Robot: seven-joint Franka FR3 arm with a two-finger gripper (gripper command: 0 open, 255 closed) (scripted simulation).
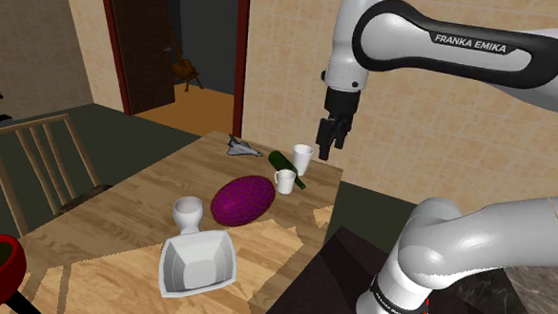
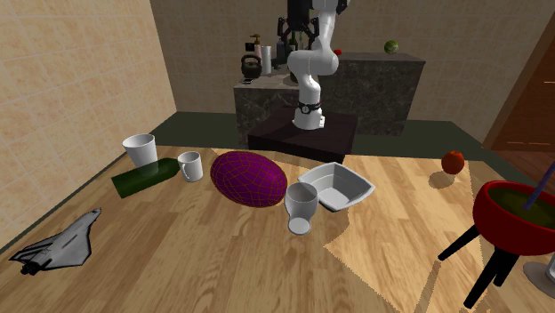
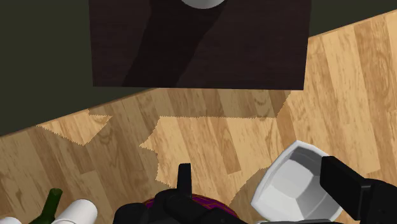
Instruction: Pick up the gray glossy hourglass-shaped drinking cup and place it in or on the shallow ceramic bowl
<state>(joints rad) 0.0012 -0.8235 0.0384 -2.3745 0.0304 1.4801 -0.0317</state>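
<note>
Pincer (image 1: 329, 148) is hanging high above the wooden table (image 1: 122, 222), its fingers standing wide apart and gripping nothing. Pale grey hourglass cup (image 1: 187, 215) is standing upright, long axis vertical, mouth facing up, just beside the white bowl (image 1: 199, 263).

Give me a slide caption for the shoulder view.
Gripper open high over the table; hourglass cup stands beside the bowl.

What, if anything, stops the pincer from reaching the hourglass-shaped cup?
Probably nothing, so yes: the open pincer hangs high, and the upright cup has nothing above it; the bowl and purple object only stand beside it.
</note>
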